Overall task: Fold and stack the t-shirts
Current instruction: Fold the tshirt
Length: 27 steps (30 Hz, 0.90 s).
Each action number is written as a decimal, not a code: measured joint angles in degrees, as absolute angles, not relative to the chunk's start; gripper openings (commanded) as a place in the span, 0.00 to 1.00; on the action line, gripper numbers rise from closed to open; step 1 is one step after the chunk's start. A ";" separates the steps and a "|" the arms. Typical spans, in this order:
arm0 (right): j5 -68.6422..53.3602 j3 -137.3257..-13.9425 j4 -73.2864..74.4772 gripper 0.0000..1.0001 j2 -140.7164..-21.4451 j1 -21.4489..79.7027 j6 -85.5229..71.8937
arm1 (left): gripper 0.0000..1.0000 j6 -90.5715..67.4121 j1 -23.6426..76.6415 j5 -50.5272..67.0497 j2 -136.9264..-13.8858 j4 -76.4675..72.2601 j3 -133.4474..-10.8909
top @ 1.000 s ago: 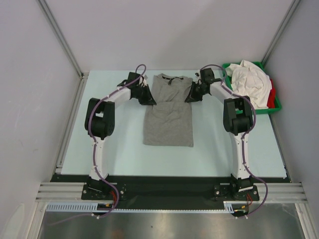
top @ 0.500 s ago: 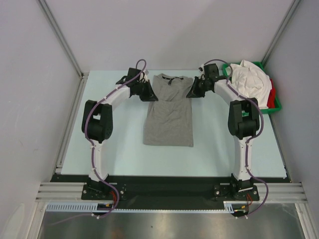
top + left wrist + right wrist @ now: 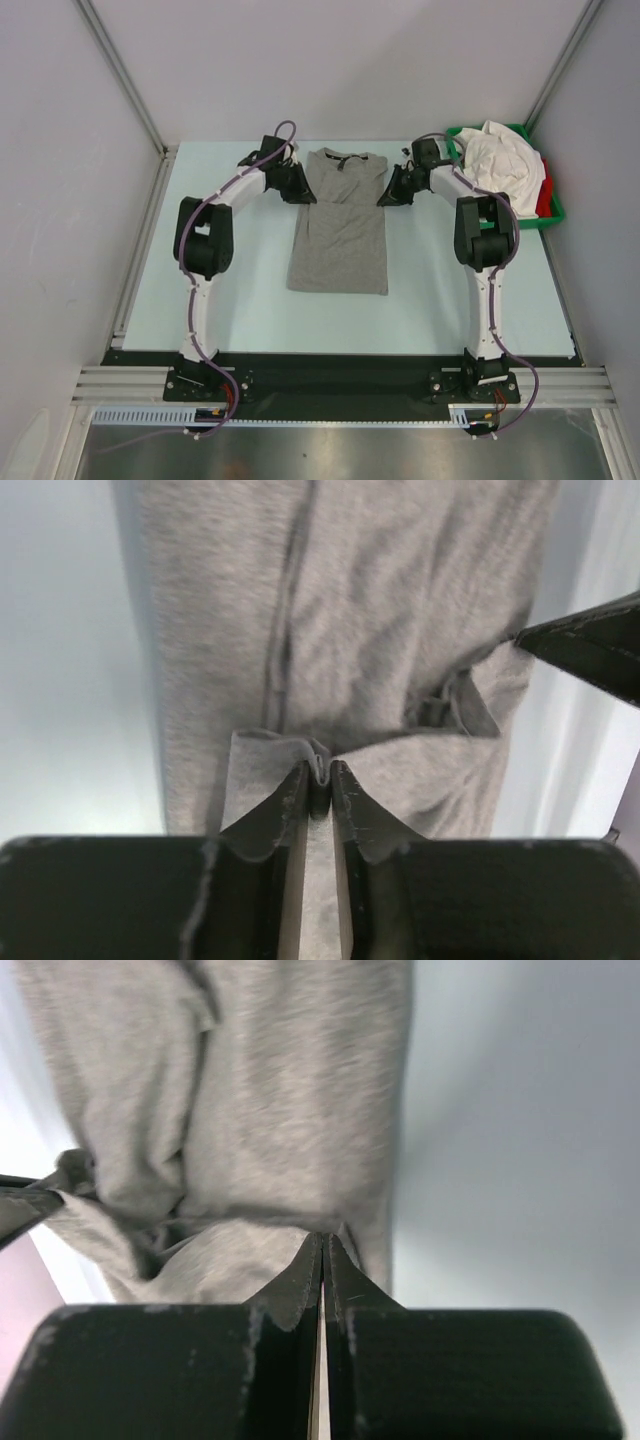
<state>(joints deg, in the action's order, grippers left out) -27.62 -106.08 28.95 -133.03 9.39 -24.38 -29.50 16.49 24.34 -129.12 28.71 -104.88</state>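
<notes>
A heather grey t-shirt (image 3: 338, 235) lies flat in the middle of the table, collar with a dark neck label at the far end and sleeves folded in. My left gripper (image 3: 303, 190) is at its left side, below the shoulder, and is shut on a pinch of grey fabric, as the left wrist view (image 3: 320, 775) shows. My right gripper (image 3: 385, 192) is at its right side, below the shoulder, and is shut on the shirt's edge, as the right wrist view (image 3: 323, 1240) shows. The grey shirt also fills both wrist views (image 3: 400, 600) (image 3: 280, 1090). White t-shirts (image 3: 500, 165) and a red one (image 3: 546, 195) are heaped at the back right.
A green plastic tray (image 3: 553, 218) at the back right corner holds the heap of shirts, close behind my right arm. Grey walls and metal rails enclose the table on the left, back and right. The arm bases stand at the near edge.
Both arms have shifted their elbows and wrists a little while the grippers stay at the grey shirt's sides. The shirt's body has hardly moved.
</notes>
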 measured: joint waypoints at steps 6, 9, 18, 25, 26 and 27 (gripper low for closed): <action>-29.02 -109.82 29.71 0.01 -137.60 9.23 -24.38 | 0.24 -28.84 14.81 22.87 -133.69 31.40 -109.25; -28.97 -111.74 30.26 0.02 -138.17 9.17 -24.34 | 0.30 -27.97 14.20 22.37 -134.26 32.58 -109.65; -26.57 -118.93 37.41 0.48 -138.45 8.75 -23.29 | 0.63 -25.47 14.00 20.84 -133.73 34.04 -110.37; -16.36 -119.61 46.81 0.69 -133.75 6.52 -21.96 | 0.62 -22.83 14.00 11.86 -119.26 35.14 -101.23; -15.51 -118.04 47.62 0.70 -132.20 6.15 -22.04 | 0.61 -23.05 14.00 11.49 -115.33 35.00 -98.19; -14.83 -115.04 47.70 0.71 -129.73 5.82 -22.28 | 0.60 -23.38 14.00 11.09 -111.83 33.71 -94.98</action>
<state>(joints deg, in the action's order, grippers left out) -14.83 -115.04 47.70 -129.73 5.82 -22.28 -23.38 14.00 11.09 -111.83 33.71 -94.98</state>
